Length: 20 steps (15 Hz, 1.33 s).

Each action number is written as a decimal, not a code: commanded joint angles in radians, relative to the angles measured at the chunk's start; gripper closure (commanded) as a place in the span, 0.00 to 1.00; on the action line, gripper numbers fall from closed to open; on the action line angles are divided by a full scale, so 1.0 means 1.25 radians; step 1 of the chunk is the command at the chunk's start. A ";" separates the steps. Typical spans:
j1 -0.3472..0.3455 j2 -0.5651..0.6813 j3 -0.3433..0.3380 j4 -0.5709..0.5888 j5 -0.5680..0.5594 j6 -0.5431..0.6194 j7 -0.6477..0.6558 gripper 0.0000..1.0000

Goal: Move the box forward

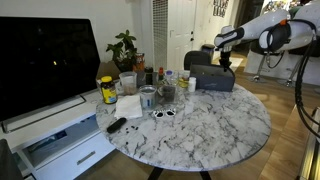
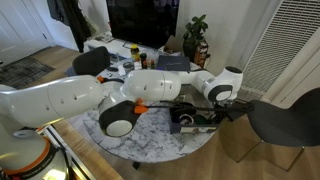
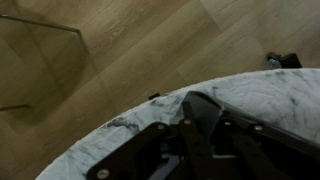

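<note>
The box [image 1: 212, 80] is a wide, low, dark grey-blue box at the far right of the round marble table [image 1: 215, 130]. In an exterior view it sits by the table's edge [image 2: 196, 120]. My gripper [image 1: 226, 64] points down at the box's far right top edge and appears to touch it. It shows under the white wrist in an exterior view [image 2: 203, 108]. In the wrist view the dark fingers [image 3: 193, 105] converge over a grey-blue surface, with the marble rim [image 3: 120, 125] beyond. I cannot tell whether the jaws grip anything.
Several jars and bottles [image 1: 150, 90], a yellow-labelled jar [image 1: 108, 92], white napkins [image 1: 128, 104] and a black remote [image 1: 116, 125] crowd the table's left side. A dark chair [image 1: 196, 58] stands behind the box, a plant [image 1: 124, 47] further back. Wood floor lies beyond the rim [image 3: 90, 60].
</note>
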 commanded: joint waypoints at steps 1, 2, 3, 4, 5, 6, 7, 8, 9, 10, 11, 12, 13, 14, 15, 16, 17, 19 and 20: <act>-0.011 0.025 0.004 0.009 0.009 0.020 0.027 0.49; -0.014 0.021 0.010 0.009 0.019 0.004 0.047 0.42; -0.018 0.020 0.017 0.010 0.027 0.002 0.054 0.34; -0.020 0.017 0.022 0.010 0.034 -0.003 0.071 0.27; -0.023 0.012 0.029 0.009 0.043 -0.004 0.083 0.20; -0.026 0.003 0.035 0.004 0.051 -0.014 0.099 0.12; -0.028 -0.002 0.040 0.000 0.060 -0.012 0.116 0.05; -0.030 -0.011 0.044 -0.005 0.067 -0.018 0.136 0.00; -0.032 -0.021 0.045 -0.009 0.073 -0.030 0.158 0.00; -0.033 -0.032 0.045 -0.013 0.077 -0.050 0.179 0.00; -0.034 -0.046 0.044 -0.017 0.078 -0.082 0.205 0.00; -0.034 -0.056 0.038 -0.017 0.082 -0.106 0.263 0.00; -0.034 -0.064 0.035 -0.014 0.083 -0.121 0.304 0.00; -0.034 -0.078 0.034 -0.017 0.083 -0.153 0.343 0.00; -0.033 -0.095 0.032 -0.022 0.080 -0.192 0.377 0.00; -0.036 -0.108 0.040 -0.021 0.086 -0.223 0.397 0.00; -0.038 -0.119 0.046 -0.018 0.092 -0.249 0.414 0.00; -0.034 -0.141 0.045 -0.015 0.097 -0.289 0.475 0.00; -0.032 -0.150 0.047 -0.013 0.102 -0.300 0.505 0.00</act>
